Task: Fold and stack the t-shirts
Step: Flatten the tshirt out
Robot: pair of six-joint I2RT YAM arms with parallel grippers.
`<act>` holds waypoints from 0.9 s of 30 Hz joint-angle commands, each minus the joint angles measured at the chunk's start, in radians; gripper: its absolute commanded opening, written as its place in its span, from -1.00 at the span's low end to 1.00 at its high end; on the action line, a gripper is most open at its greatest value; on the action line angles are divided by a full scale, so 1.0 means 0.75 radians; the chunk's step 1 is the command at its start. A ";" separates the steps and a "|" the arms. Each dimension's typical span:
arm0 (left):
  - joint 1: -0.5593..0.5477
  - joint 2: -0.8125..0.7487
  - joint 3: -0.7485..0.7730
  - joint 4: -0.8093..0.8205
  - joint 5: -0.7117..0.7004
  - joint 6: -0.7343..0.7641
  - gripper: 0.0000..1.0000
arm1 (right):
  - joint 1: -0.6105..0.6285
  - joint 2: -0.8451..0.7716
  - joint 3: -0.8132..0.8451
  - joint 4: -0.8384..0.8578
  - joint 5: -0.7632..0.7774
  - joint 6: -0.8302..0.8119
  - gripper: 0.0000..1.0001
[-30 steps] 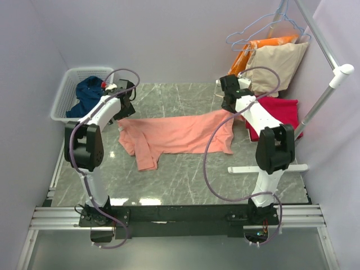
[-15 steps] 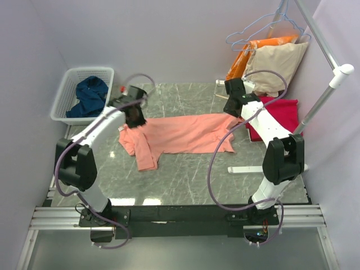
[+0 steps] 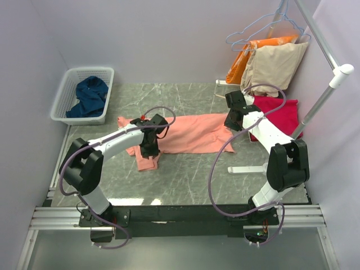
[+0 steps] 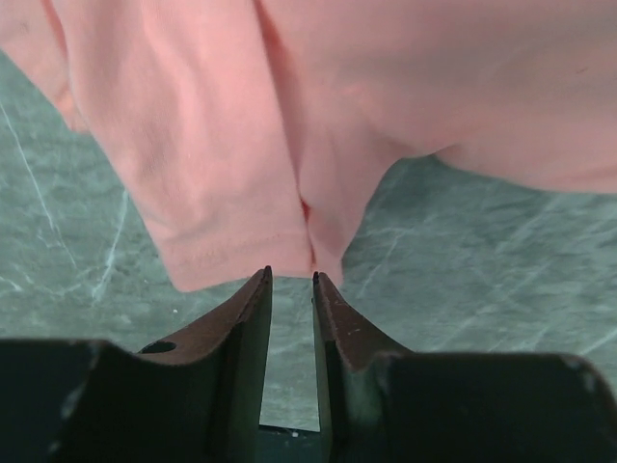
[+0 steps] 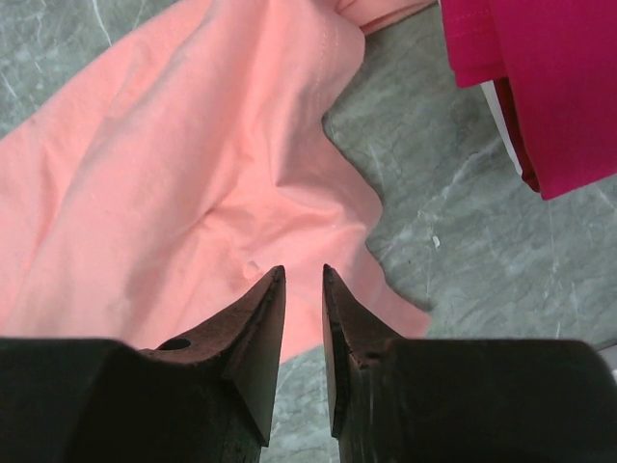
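Observation:
The salmon-pink t-shirt (image 3: pixel 191 132) lies spread and wrinkled across the middle of the marble table. Over its near-left sleeve (image 4: pixel 222 145) hangs my left gripper (image 3: pixel 149 147). Its jaws (image 4: pixel 290 277) stand narrowly open with bare table between them, just short of the sleeve hem. My right gripper (image 3: pixel 231 124) hovers over the shirt's right corner (image 5: pixel 193 174), jaws (image 5: pixel 304 270) narrowly open and empty. The crimson-red t-shirt (image 3: pixel 278 112) lies at the right, its edge (image 5: pixel 549 87) close to that corner. The navy-blue t-shirt (image 3: pixel 90 95) is bunched in the basket.
A white basket (image 3: pixel 90 70) stands at the back left. A clothes rack pole (image 3: pixel 320 101) slants along the right side, with its base bar (image 3: pixel 253 169) on the table. Orange and beige garments (image 3: pixel 273 62) hang at the back right.
My left arm swung from beside the basket toward the near middle, ending over the pink sleeve. Its jaws narrowed from wide open. The right gripper shifted slightly.

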 commanded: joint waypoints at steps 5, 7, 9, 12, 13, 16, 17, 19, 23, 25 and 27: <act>-0.020 -0.040 -0.155 0.081 0.048 -0.178 -0.44 | 0.005 -0.104 -0.032 0.022 0.006 -0.001 -0.42; -0.022 -0.044 -0.188 0.114 0.066 -0.194 -0.43 | 0.003 -0.104 -0.024 0.014 0.003 -0.006 -0.42; -0.022 -0.040 -0.214 0.185 0.103 -0.196 -0.43 | 0.003 -0.102 -0.022 0.008 -0.003 -0.006 -0.42; -0.022 -0.028 -0.206 0.210 0.121 -0.202 -0.43 | 0.003 -0.098 -0.018 0.000 -0.005 -0.010 -0.43; -0.022 -0.026 -0.200 0.212 0.127 -0.204 -0.43 | 0.003 -0.096 -0.018 0.002 -0.011 -0.014 -0.43; -0.024 -0.026 -0.188 0.206 0.119 -0.200 -0.42 | 0.005 -0.092 -0.022 0.002 -0.017 -0.016 -0.44; -0.022 -0.022 -0.186 0.208 0.119 -0.196 -0.42 | 0.005 -0.090 -0.018 0.000 -0.015 -0.014 -0.44; -0.024 -0.005 -0.184 0.202 0.107 -0.192 -0.40 | 0.003 -0.086 -0.018 0.000 -0.011 -0.016 -0.44; -0.024 0.042 -0.173 0.202 0.107 -0.192 -0.36 | 0.005 -0.080 -0.010 -0.002 -0.015 -0.012 -0.45; -0.024 0.066 -0.173 0.206 0.103 -0.196 -0.37 | 0.005 -0.076 -0.002 -0.002 -0.017 -0.012 -0.46; -0.024 0.097 -0.159 0.198 0.097 -0.192 -0.38 | 0.005 -0.070 0.004 -0.008 -0.011 -0.010 -0.47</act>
